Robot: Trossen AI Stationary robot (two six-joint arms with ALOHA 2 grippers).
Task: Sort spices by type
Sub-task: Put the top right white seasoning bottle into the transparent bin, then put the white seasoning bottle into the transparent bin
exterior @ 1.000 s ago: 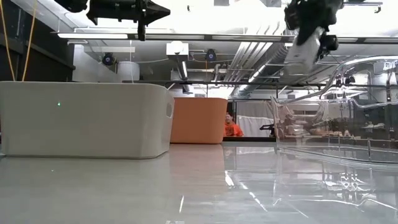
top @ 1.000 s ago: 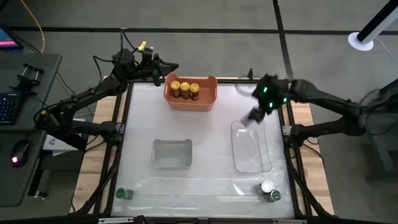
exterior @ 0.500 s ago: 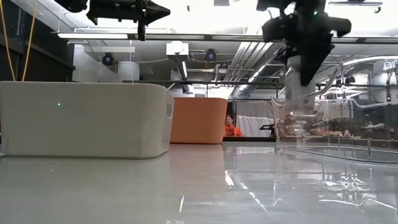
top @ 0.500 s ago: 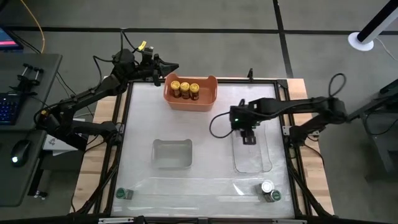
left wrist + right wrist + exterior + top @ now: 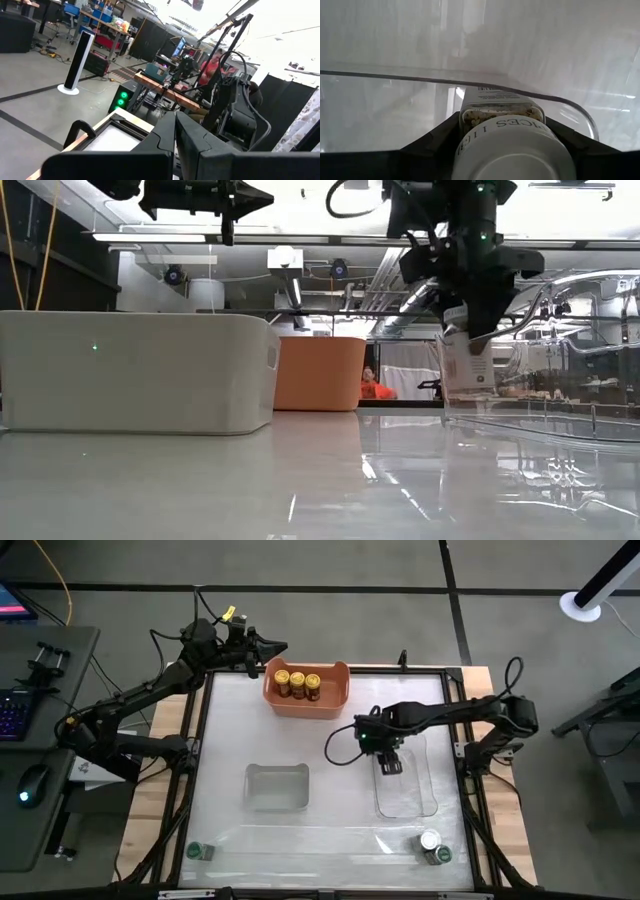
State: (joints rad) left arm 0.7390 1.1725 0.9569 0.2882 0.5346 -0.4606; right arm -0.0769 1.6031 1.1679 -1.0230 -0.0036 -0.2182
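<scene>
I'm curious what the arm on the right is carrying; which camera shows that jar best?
The right wrist view: the white-lidded jar fills it, gripped over the clear tub. Low view shows it side-on; high view hides it under the right end effector; left wrist misses it.

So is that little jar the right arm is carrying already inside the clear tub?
Not yet. The right end effector holds the white-lidded jar over the clear tub; the low view shows its lower part below the tub's rim.
</scene>
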